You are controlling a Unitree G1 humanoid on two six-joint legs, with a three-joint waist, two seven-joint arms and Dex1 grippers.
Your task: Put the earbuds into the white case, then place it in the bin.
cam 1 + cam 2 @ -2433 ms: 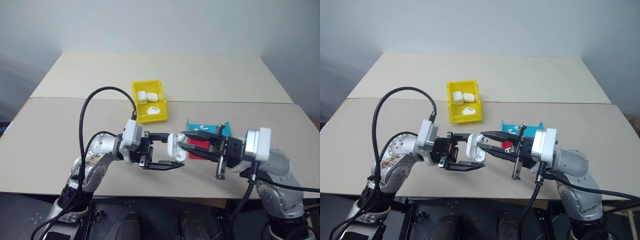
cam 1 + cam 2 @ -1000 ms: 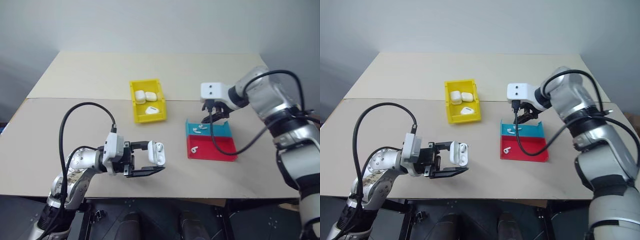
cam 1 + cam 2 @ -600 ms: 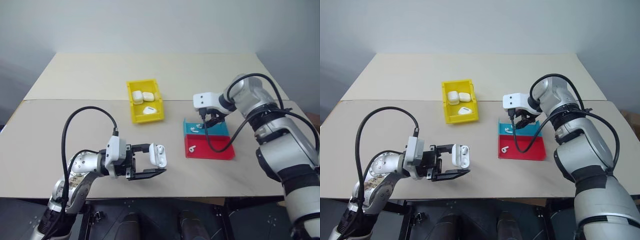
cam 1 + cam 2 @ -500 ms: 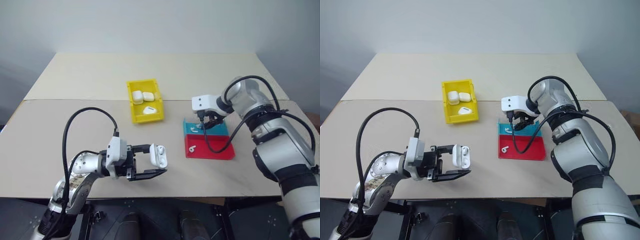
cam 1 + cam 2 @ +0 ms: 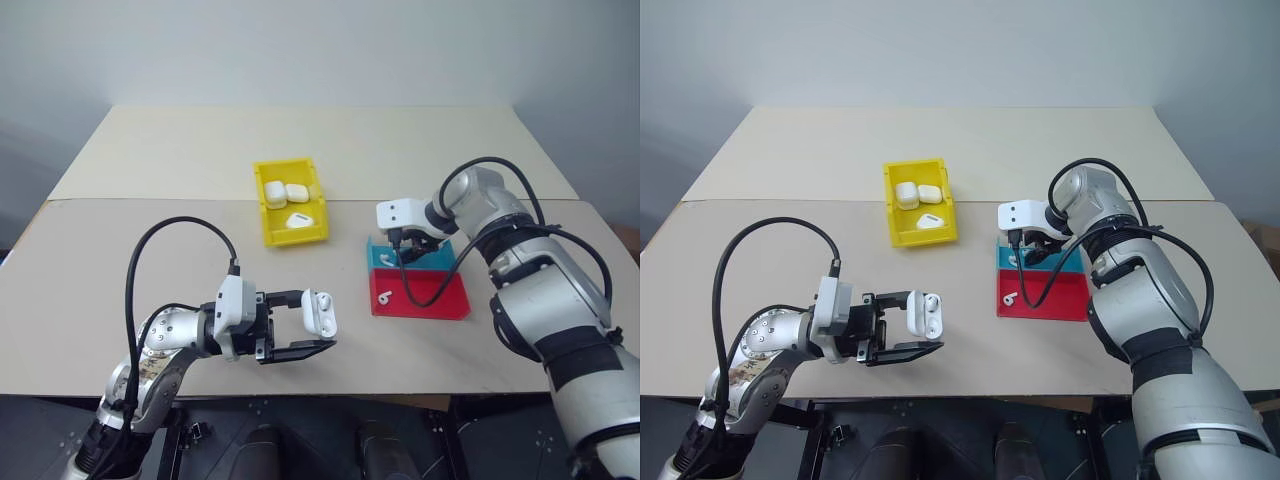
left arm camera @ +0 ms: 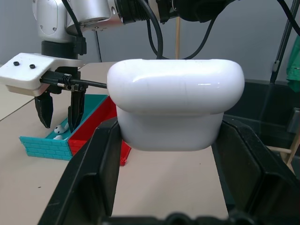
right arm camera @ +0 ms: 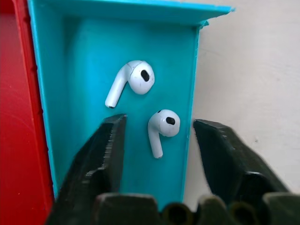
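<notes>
The robot's right hand (image 7: 157,140) is hanging over the teal compartment of a red and blue tray (image 5: 440,300), its two black fingers (image 7: 101,154) standing apart and straddling one of the earbuds (image 7: 161,126) without gripping it. A second earbud (image 7: 131,79) is lying just beyond the fingertips, and a third (image 5: 385,297) is resting in the red compartment beside it. The left hand (image 5: 305,325) is holding the white case (image 5: 320,312) between its fingers above the table (image 5: 120,260), lid flipped up, well apart from the right hand. The yellow bin (image 5: 290,212), already holding three white cases, is sitting further off, beyond the left hand.

The risks appear plain. One finger is standing close to the tray's outer teal wall, so closing may catch that wall or nudge the tray instead of the bud. The bud is tiny and glossy, and a pinch landing off-centre could squirt it sideways or flick it out. The neighbouring bud could also be knocked by the fingertips.
</notes>
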